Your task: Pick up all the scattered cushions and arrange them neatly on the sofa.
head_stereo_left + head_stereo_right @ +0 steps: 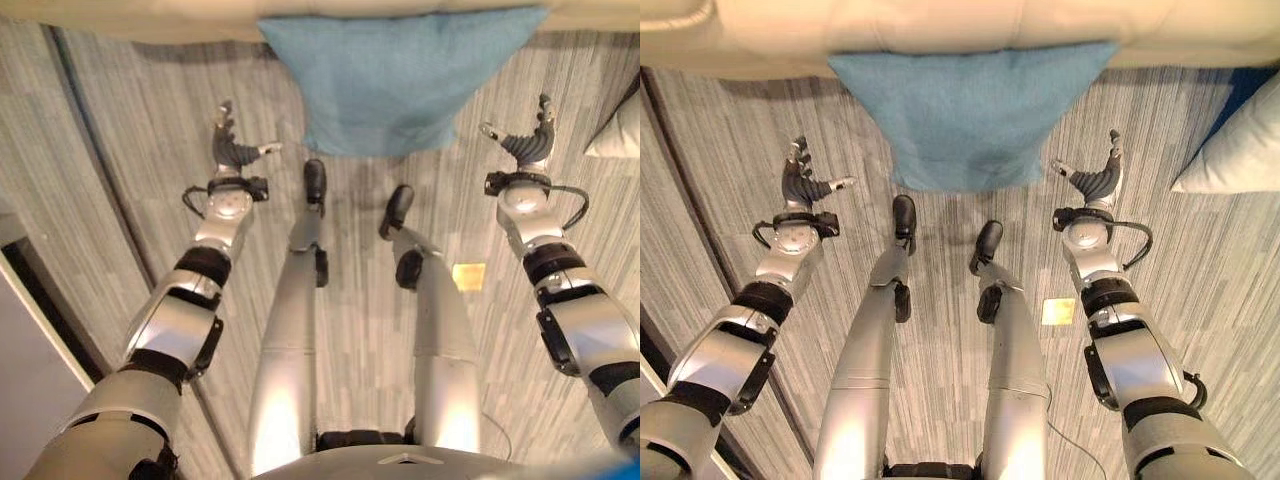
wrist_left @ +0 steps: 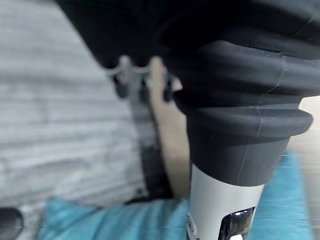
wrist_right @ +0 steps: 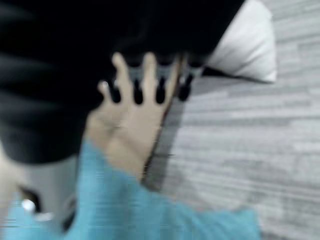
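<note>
Blue cushion (image 1: 970,110) leans on sofa (image 1: 940,25) front, bottom on floor; left hand (image 1: 802,180) and right hand (image 1: 1095,180) spread, empty, flanking it. Likely light, squashy: squeeze both side edges

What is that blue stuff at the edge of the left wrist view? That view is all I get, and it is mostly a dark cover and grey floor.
Observer: It is a blue cushion on the floor, its far edge against the cream sofa.
Operator: Is the robot holding it?
Observer: No. The left hand and the right hand are open, one on each side of the cushion, touching nothing.
Operator: Is there any other cushion about?
Observer: Yes, a white cushion lies on the floor out beyond the right hand.
</note>
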`<state>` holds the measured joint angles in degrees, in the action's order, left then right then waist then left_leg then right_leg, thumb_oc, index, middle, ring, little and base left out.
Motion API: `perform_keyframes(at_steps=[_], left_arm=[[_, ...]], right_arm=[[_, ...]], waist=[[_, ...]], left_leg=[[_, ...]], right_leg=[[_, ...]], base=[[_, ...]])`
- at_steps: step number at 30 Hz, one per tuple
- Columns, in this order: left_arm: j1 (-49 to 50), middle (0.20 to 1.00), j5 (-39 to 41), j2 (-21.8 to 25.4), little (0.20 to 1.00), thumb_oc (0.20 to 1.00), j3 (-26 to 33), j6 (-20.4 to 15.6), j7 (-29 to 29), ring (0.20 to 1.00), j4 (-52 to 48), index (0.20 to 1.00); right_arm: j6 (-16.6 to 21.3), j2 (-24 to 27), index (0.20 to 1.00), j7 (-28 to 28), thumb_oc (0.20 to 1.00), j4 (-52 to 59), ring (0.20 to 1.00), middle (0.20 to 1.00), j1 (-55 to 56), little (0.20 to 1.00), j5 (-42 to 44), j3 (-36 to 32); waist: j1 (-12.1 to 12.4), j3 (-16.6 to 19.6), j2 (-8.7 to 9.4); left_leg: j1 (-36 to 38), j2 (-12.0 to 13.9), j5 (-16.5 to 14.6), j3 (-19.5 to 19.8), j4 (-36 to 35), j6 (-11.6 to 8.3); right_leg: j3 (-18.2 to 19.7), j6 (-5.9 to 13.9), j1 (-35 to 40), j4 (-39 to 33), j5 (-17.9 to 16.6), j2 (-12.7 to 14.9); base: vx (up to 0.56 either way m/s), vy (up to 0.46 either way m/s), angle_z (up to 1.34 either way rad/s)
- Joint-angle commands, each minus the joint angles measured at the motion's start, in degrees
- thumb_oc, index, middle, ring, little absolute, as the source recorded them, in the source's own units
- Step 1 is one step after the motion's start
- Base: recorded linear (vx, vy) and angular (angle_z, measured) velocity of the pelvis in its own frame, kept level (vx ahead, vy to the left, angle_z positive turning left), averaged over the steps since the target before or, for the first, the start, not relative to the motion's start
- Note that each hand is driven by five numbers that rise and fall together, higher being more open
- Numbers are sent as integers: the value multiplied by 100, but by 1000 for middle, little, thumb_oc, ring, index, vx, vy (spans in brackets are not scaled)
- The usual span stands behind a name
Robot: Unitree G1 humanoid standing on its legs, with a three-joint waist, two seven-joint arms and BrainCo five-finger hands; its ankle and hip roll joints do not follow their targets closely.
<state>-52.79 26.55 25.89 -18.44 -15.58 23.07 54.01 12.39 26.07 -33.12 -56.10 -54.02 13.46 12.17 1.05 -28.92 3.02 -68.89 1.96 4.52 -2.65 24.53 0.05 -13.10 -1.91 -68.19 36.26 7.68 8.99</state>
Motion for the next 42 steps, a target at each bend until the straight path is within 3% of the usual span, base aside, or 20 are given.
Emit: perform_keyframes(at_steps=[1,10,25,31,36,40,42], left_arm=[[330,1000,259,-48,1000,1000,76,-253,161,1000,152,1000],[-425,1000,1438,-91,1000,1000,146,-436,-42,1000,240,1000],[-1815,1000,1979,357,1000,1000,-217,-596,-183,1000,177,1000],[-2536,1000,2501,-219,1000,1000,-432,-834,-281,1000,-25,1000],[-2819,1000,2316,-787,1000,1000,-654,-963,-103,1000,-301,1000],[-2623,1000,2661,-1438,1000,1000,-503,-1396,-71,1000,-1024,1000],[-2398,1000,2620,-1606,1000,1000,-471,-1443,-39,1000,-1261,1000]], right_arm=[[342,269,1000,-196,1000,22,1000,1000,471,1000,295,80],[537,377,1000,124,1000,28,1000,1000,-241,1000,1082,316],[588,322,1000,496,1000,-157,1000,1000,-1543,1000,1412,1133],[522,-64,1000,674,1000,-462,1000,1000,-2330,1000,1412,1748],[589,-669,1000,600,1000,-283,1000,1000,-2638,1000,1349,1960],[710,-1112,1000,533,1000,-6,1000,1000,-2666,1000,1331,1972],[723,-1130,1000,526,1000,38,1000,1000,-2606,1000,1241,1965]], waist=[[-38,640,-162],[-153,707,-121],[-72,767,-94],[6,682,-47],[17,671,-43],[-31,729,-26],[-20,776,-50]], left_leg=[[-177,147,-1186,436,1018,-192],[-1135,171,-1357,488,1648,-212],[-2097,181,-1549,683,2405,-253],[-2106,149,-1564,751,2370,-272],[-2107,123,-1557,774,2309,-280],[-2107,109,-1572,772,2270,-287],[-2107,107,-1576,771,2263,-287]], right_leg=[[-62,798,131,-673,-498,333],[-13,769,-855,-86,-301,318],[-100,740,-1712,543,-87,389],[-64,732,-1758,572,-18,376],[-43,744,-1758,472,-50,338],[-44,739,-1765,381,-82,286],[-55,725,-1759,357,-82,265]], base=[[0,0,0],[54,-16,-1],[57,-12,-2],[38,-11,4],[0,0,0],[1,8,0],[0,0,0]])
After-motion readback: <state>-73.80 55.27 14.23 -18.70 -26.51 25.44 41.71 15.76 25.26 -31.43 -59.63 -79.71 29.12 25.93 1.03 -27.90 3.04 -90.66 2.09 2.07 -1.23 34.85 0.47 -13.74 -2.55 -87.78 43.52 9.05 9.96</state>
